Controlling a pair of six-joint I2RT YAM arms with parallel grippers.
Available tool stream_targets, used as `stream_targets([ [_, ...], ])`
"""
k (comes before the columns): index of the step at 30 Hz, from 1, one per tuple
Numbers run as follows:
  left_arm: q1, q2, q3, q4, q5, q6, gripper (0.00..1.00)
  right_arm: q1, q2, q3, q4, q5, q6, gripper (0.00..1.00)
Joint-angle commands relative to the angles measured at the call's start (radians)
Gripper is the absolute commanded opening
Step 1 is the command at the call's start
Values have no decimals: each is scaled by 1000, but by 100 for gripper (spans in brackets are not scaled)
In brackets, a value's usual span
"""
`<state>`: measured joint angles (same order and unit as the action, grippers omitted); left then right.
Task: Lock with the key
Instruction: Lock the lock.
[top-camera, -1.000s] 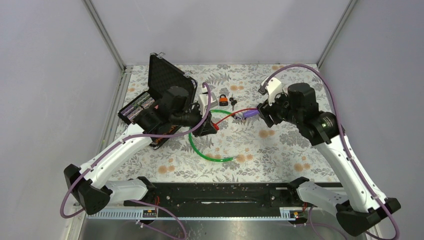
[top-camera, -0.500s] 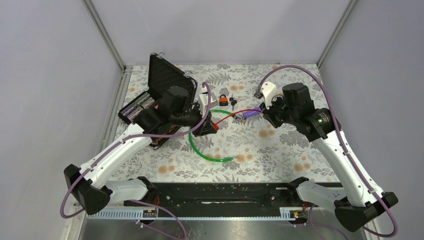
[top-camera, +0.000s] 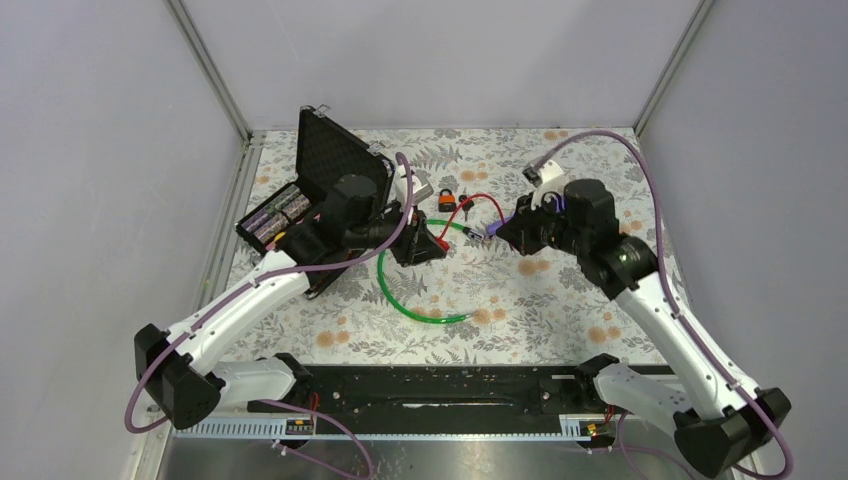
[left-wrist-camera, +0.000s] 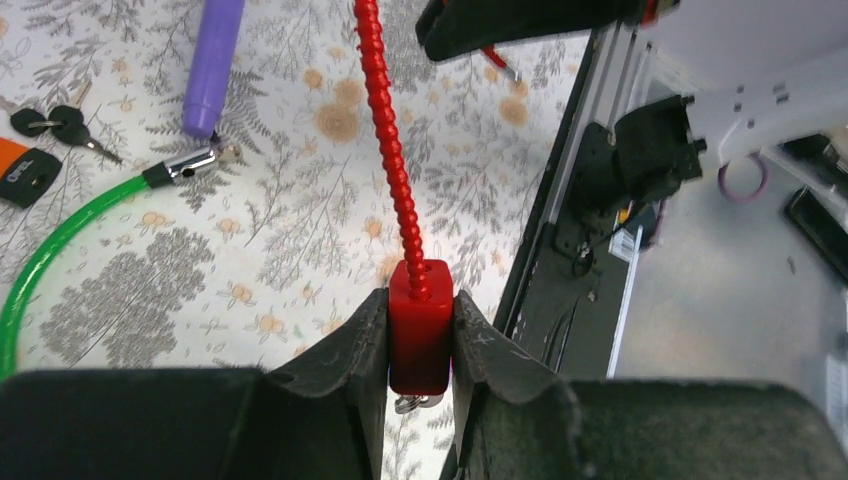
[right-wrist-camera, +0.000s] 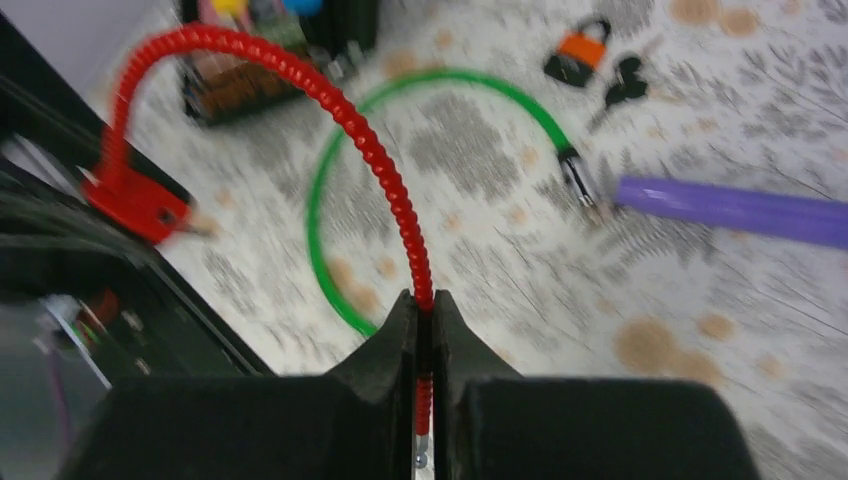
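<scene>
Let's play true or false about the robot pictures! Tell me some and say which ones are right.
1. The left gripper squeezes the red lock block. True.
2. The right gripper is empty. False: it pinches the red cable.
3. The green cable lies on the table. True.
4. The black case is shut. False: it stands open.
5. The keys sit inside the case. False: they lie beside the orange padlock.
</scene>
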<state>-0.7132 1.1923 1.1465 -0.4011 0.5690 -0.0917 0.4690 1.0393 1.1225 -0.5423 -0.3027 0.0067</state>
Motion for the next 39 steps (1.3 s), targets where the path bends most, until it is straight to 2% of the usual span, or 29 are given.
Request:
stream_targets([
  [1, -3, -15, -95, 387, 10, -203, 0, 24, -128, -222, 688, -80, 513, 0],
  [7, -5, -60, -222, 695, 100, -245, 0, 57, -182, -350, 1033, 5, 679, 0],
  [12, -5, -37, -230, 768, 209, -191, 0, 83, -164, -413, 1303, 18, 737, 0],
  [18, -8, -23, -242, 879, 301, -154, 0, 118, -96, -434, 1537, -30, 688, 0],
  [27, -12, 17, -199, 872, 299, -110, 0, 196, -39, -445, 1671, -87, 556, 0],
  [39, -12, 14, -213, 961, 248, -139, 0, 209, -56, -505, 1689, -160, 500, 0],
])
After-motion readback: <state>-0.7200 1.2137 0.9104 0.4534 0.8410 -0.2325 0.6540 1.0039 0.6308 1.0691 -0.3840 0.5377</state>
